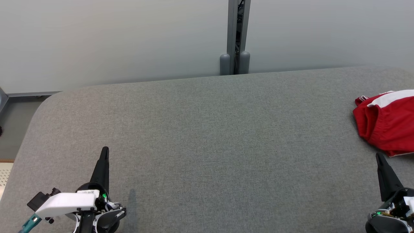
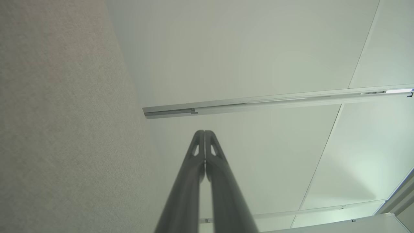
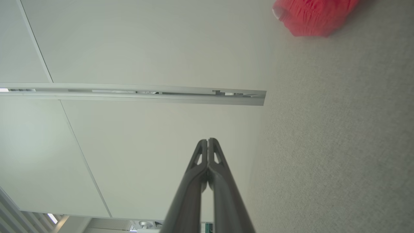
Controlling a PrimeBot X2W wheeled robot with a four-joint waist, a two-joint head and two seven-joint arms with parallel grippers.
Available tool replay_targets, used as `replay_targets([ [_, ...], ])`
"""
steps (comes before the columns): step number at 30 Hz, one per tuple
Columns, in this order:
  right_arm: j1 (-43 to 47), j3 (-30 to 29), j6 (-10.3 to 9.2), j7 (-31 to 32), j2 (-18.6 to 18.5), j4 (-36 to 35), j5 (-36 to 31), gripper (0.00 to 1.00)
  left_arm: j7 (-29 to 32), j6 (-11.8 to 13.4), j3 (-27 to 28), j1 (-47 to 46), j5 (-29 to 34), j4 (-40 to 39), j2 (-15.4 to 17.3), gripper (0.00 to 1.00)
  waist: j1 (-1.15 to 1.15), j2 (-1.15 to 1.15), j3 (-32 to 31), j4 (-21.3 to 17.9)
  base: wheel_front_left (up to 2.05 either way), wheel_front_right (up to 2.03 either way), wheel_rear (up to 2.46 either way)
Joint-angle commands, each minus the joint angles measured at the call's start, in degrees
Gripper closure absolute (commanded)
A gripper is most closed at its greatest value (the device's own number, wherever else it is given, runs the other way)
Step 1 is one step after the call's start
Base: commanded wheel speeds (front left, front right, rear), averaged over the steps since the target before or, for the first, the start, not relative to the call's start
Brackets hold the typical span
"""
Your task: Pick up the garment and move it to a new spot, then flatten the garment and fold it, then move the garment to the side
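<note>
**Work surface.** The bench [image 1: 207, 136] is covered in grey woven fabric and has rounded far corners. Pale wall panels [image 1: 113, 42] stand behind it, joined by a vertical metal post [image 1: 238, 32].

**Task item.** The garment [image 1: 386, 126] is red with a white stripe along its upper side. It lies folded up on the bench at the far right, cut off by the right edge of the head view. In the right wrist view the garment [image 3: 310, 16] appears blurred at the top edge, resting on the grey surface.

**Left gripper** [image 1: 104, 151]. It is at the lower left of the head view, over the near left part of the bench, with its fingers pointing toward the wall. In the left wrist view the left gripper [image 2: 204, 133] has both fingers pressed together at the tips, with nothing between them. It is well apart from the garment.

**Right gripper** [image 1: 378, 157]. It is at the lower right of the head view, with its fingers pointing toward the wall. The tip is near the garment's near edge, and a strip of bare bench shows between them. In the right wrist view the right gripper [image 3: 207, 141] has its fingers pressed together and pinches nothing.
</note>
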Motion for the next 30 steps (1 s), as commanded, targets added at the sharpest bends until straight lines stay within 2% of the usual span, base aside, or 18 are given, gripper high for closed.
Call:
replay_targets([
  [1, -0.13, -0.03, 0.02, 0.3, -0.53, -0.22, 0.13, 1.0, 0.14, -0.4, 0.25, -0.99, 0.11, -0.11, 0.26, 1.0, 0.0, 0.0, 0.0, 0.0, 0.0, 0.0, 0.0],
  [30, -0.13, -0.02, 0.02, 0.29, -0.53, -0.22, 0.13, 1.0, 0.28, -0.41, 0.41, -0.99, 0.31, -0.1, 0.11, 1.0, 0.0, 0.0, 0.0, 0.0, 0.0, 0.0, 0.0],
])
